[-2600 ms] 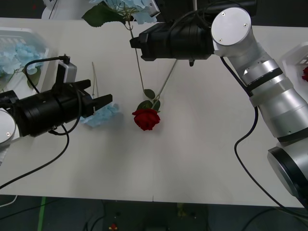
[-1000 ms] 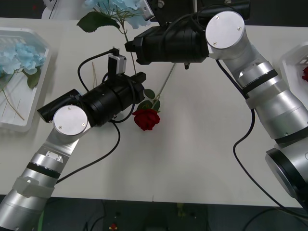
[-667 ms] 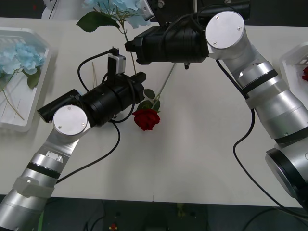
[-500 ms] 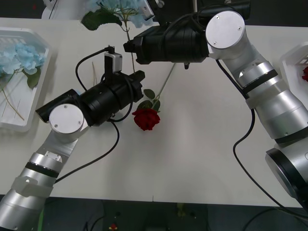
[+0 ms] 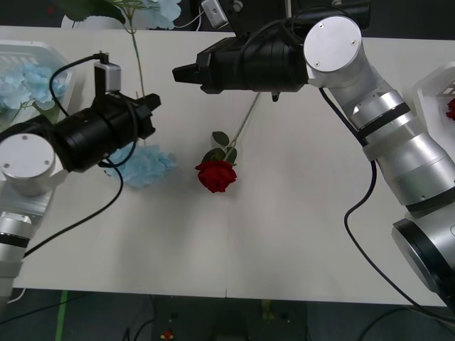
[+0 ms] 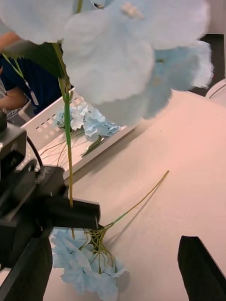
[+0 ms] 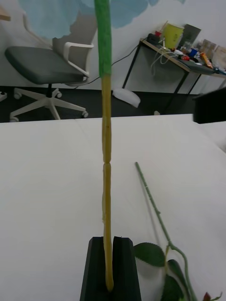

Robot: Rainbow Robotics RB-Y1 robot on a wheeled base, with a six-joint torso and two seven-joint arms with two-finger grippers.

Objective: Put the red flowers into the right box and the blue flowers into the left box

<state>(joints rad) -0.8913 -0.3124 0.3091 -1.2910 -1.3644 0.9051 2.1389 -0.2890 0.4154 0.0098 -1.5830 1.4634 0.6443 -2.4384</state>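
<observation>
Your left gripper (image 7: 109,277) pinching a blue flower's stem (image 7: 106,155), head (image 5: 158,10) rising above it, another blue flower (image 5: 146,167) lying beneath, your right gripper (image 6: 113,270) hanging open beside.

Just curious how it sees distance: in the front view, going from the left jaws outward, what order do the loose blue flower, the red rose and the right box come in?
1. Blue flower, just below the left gripper.
2. Red rose, table middle.
3. Right box, far right edge.
</observation>
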